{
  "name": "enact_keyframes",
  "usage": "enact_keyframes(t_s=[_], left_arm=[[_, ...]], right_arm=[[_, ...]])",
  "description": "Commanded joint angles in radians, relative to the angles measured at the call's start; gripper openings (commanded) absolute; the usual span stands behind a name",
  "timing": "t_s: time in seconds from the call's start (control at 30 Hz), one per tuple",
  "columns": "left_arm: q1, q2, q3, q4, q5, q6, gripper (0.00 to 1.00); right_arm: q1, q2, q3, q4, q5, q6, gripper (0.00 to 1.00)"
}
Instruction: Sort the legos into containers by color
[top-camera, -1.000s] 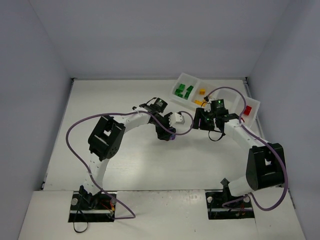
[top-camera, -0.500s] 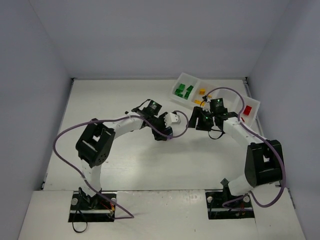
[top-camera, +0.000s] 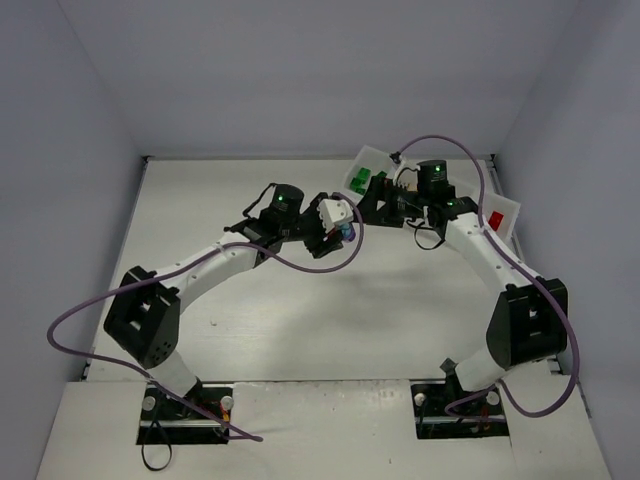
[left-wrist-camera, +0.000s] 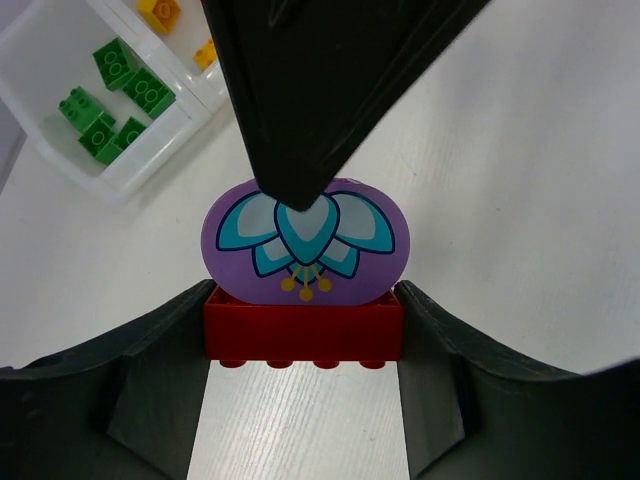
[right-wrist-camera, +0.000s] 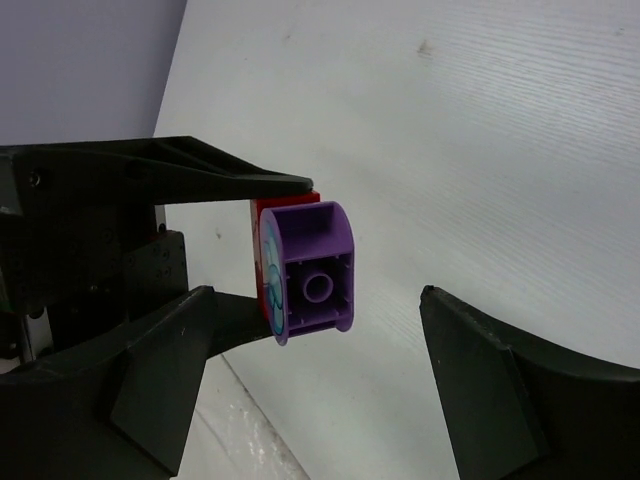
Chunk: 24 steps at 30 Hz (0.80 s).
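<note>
Left claw (left-wrist-camera: 305, 297) moved up, gripping flower-printed purple-red lego (left-wrist-camera: 305, 238).

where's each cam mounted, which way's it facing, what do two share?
Top external: fixed above and behind the bases, looking down at the table; left arm and right arm both in view.
Left wrist: on the left arm, looking along the left claw at the red brick it grips, purple piece joined to it, tray beyond.
Right wrist: on the right arm, facing that stack side-on; open right claw frames it.
Shared: both wrist views show the purple piece.
</note>
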<state>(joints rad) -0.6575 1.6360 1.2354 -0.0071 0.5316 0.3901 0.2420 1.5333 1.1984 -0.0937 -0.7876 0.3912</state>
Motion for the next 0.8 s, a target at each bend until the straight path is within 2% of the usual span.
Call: enact_keyframes(t_s=[0.0, 0.2, 0.3, 0.4, 0.5, 0.53, 0.57, 0.7, 0.77], left_arm=[[-0.004, -0.074, 0.016, 0.113, 0.008, -0.037, 0.08], [-0.004, -0.11, 0.024, 0.136, 0.025, -0.054, 0.08], [-0.004, -0.116, 0.024, 0.144, 0.041, -0.065, 0.08], [-0.004, -0.117, 0.021, 0.142, 0.048, -0.073, 0.08], [-0.004, -0.117, 0.007, 0.137, 0.05, -0.074, 0.08], [-0.004, -0.117, -0.004, 0.139, 0.05, -0.074, 0.08], [-0.004, -0.119, -0.011, 0.139, 0.048, -0.076, 0.08], [-0.004, -0.114, -0.05, 0.15, 0.045, -0.089, 0.08], [-0.004, -0.111, -0.074, 0.159, 0.042, -0.096, 0.08]], right_arm=[[0.031, -0.004, 0.046, 0.031, -0.09, -0.029, 0.79], [0.068, 0.014, 0.049, 0.032, -0.09, -0.041, 0.78], [0.075, 0.022, 0.05, 0.032, -0.075, -0.049, 0.74], [0.075, 0.014, 0.049, 0.035, -0.058, -0.057, 0.61], [0.074, 0.002, 0.05, 0.041, -0.033, -0.072, 0.43], [0.069, -0.004, 0.052, 0.041, -0.029, -0.078, 0.35], [0.068, -0.007, 0.052, 0.043, -0.025, -0.078, 0.22], [0.056, -0.021, 0.052, 0.048, -0.022, -0.083, 0.12], [0.042, -0.032, 0.053, 0.048, -0.028, -0.086, 0.04]])
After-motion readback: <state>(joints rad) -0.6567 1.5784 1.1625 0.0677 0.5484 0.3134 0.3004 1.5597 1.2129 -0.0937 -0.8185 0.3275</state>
